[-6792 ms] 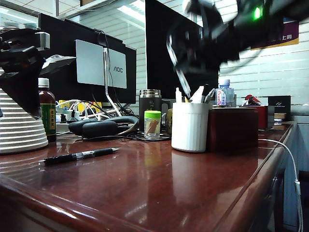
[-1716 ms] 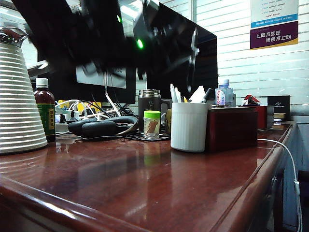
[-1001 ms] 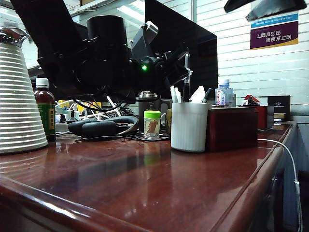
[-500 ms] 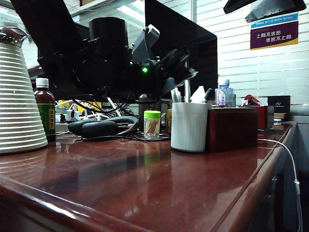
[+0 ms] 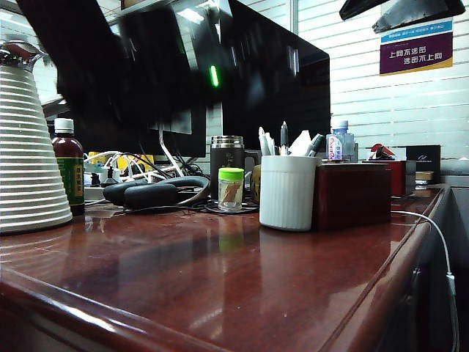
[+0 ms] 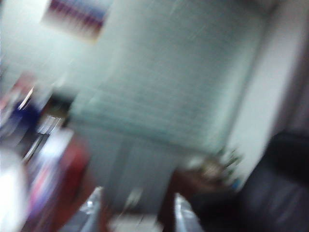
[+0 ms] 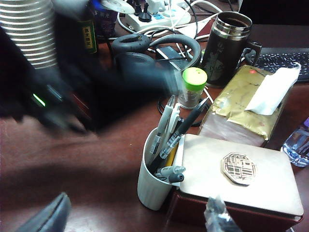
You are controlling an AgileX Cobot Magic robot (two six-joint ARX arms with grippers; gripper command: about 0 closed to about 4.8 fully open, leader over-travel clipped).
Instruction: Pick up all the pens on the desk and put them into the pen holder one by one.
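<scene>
Much of the near bench [image 5: 220, 293] is glossy reddish-brown wood with a rounded front edge, and a white cable [image 5: 438, 233] trails over its right side. Further in you will find the pen holder [image 5: 287, 192], a white cup with vertical ribs, standing upright and touching a dark red box [image 5: 353, 194] on its right.

From the right wrist view, the whitish translucent pen [image 7: 162, 126] and the black pen [image 7: 187, 124] with a clear middle both lean inside the holder [image 7: 150, 183] among other pens, tips up. The right gripper [image 7: 134, 220] hangs above, its jaws wide apart with nothing between them. In the exterior view it sits high at the upper right [image 5: 399, 11].

Just behind the holder stand a green-lidded jar [image 5: 231, 188] and a steel-rimmed mug [image 5: 227, 155], with headphones [image 5: 150, 193] to their left.

Above those, the left arm [image 5: 146, 73] is a dark smear. Its wrist view is badly blurred, but the left gripper [image 6: 139, 215] shows two tips standing apart, holding nothing.
</scene>
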